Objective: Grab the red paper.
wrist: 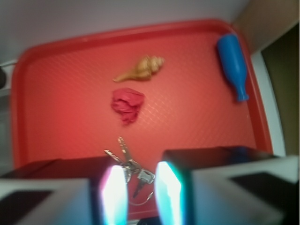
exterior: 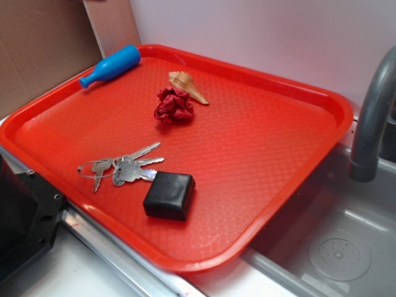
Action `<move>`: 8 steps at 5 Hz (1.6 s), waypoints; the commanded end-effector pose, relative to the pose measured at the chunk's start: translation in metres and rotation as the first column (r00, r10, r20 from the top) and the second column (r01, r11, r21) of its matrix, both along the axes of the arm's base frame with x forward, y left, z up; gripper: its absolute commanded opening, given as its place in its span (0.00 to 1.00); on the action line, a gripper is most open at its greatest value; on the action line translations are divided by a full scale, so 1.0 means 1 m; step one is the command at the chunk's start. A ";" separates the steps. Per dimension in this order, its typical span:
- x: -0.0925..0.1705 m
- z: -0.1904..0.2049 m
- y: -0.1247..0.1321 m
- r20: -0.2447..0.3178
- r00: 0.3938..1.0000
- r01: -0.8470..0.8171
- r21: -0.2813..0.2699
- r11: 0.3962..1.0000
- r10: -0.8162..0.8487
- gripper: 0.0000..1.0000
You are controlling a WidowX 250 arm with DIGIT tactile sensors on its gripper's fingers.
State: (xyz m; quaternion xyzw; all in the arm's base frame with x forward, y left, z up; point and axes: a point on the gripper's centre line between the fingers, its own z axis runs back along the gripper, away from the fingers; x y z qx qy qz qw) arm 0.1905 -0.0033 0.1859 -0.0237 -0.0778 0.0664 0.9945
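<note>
A: Wrist view, right up close: the pincer (wrist: pixel 136 192) hangs over the near edge of the tray (wrist: pixel 51 51), its two fingers (wrist: pixel 114 194) parted with a gap between them, and nothing gripped.

B: And directly below that gap?

A: The keys (wrist: pixel 133 171), a bunch on a ring, showing between the fingertips. In the side view there's a black box (exterior: pixel 169 195) touching the keys, but the wrist camera doesn't clearly show it.

B: Where's the red paper?

A: Straight ahead of the pincer, a shade to the left of its gap: the red paper (wrist: pixel 127 105), a dark wrinkled wad, lying on the tray floor, well apart from the fingers. Nothing touches it from above.

B: Beyond that?

A: Just past the wad, the seashell (wrist: pixel 141 68), tan, lying on its side, very close to the paper; in the side view they look almost touching. Farther off to the right, by the tray's rim, a blue bottle (wrist: pixel 233 65) lies flat.
</note>
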 end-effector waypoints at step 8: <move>0.065 -0.163 -0.016 -0.102 0.984 0.152 0.074 0.986 -0.144 0.98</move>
